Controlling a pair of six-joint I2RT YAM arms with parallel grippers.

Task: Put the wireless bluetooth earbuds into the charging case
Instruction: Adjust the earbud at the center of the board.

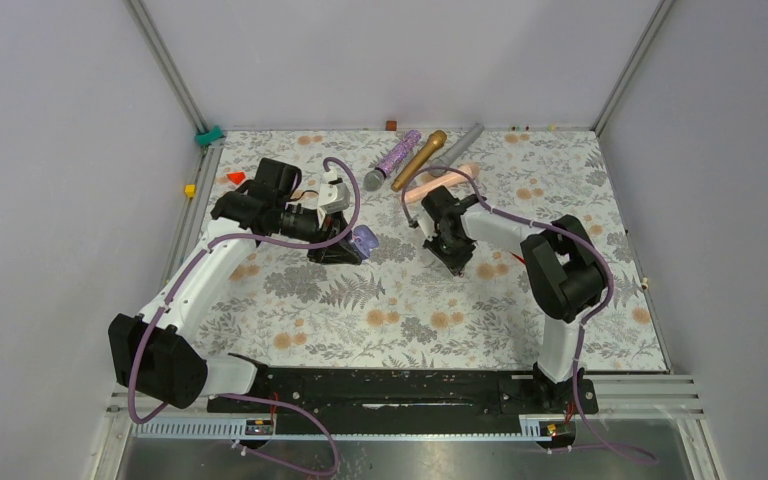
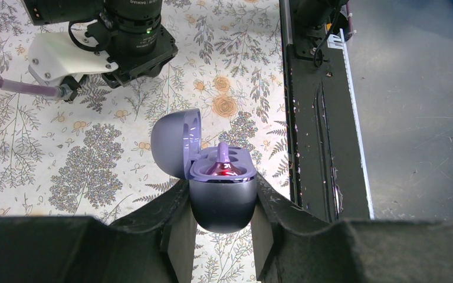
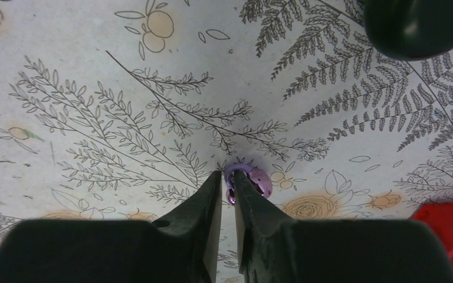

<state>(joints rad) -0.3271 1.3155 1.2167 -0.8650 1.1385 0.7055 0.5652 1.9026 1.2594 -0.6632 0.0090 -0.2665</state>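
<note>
My left gripper (image 2: 221, 207) is shut on the dark charging case (image 2: 221, 200), holding it above the floral mat with its lid (image 2: 174, 144) swung open to the left. One glossy purple earbud (image 2: 224, 164) sits in the case, stem up. In the top view the case (image 1: 363, 240) is at mid-table. My right gripper (image 3: 228, 180) points down at the mat, its jaws closing around a second purple earbud (image 3: 256, 178), which still rests on the mat. In the top view this gripper (image 1: 457, 265) is right of the case.
Three long microphones lie at the back: purple (image 1: 397, 152), gold (image 1: 420, 158) and grey (image 1: 457, 145). A dark rounded object (image 3: 419, 26) and a red block (image 3: 448, 230) lie near the right gripper. A red cone (image 1: 236, 178) and yellow cube (image 1: 190, 190) sit far left.
</note>
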